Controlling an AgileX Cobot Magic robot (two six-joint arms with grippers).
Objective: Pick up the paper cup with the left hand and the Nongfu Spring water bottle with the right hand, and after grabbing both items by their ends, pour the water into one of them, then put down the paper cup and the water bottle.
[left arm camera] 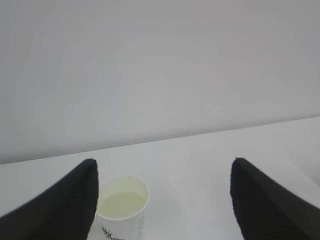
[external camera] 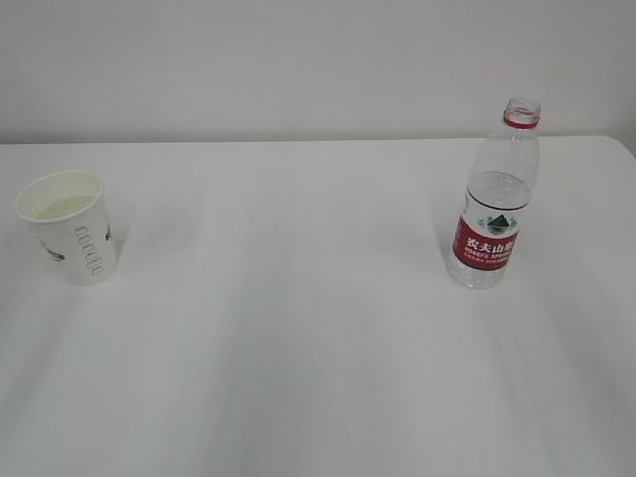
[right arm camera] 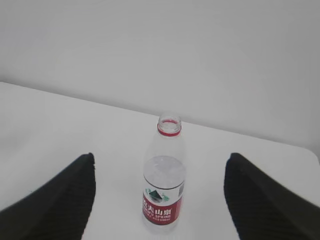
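Drawing back after letting go is the step in hand: both things stand free on the desk [external camera: 298,328], neither held.

The paper cup [external camera: 68,227] stands upright, mouth up, well to the left of the Nongfu Spring water bottle [external camera: 494,199]. The bottle is upright too, uncapped, with the water [external camera: 494,199] up to about the shoulder, above the red label.

Left wrist view: the left hand [left arm camera: 162,200] has its jaws spread wide. The cup [left arm camera: 122,206] sits beyond them, not centred; its rim lies just beside the left finger [left arm camera: 65,205], well apart from the other. Nothing pinched.

Right wrist view: the right hand [right arm camera: 157,200] also has its jaws spread wide. The bottle [right arm camera: 164,180] stands beyond and between them, roughly centred, touching neither.

Judgement on doing it well:
- Left: keep the jaws spread wide while drawing back, so the cup stays standing rather than being nudged by one finger. A paper cup with water in it probably tips or slides easily.
- Don't close on the cup again; thin paper walls likely crush out of round.
- Right: alignment looks fair; draw back straight.
- The open bottle would spill if knocked, so keep clear of it while drawing back.
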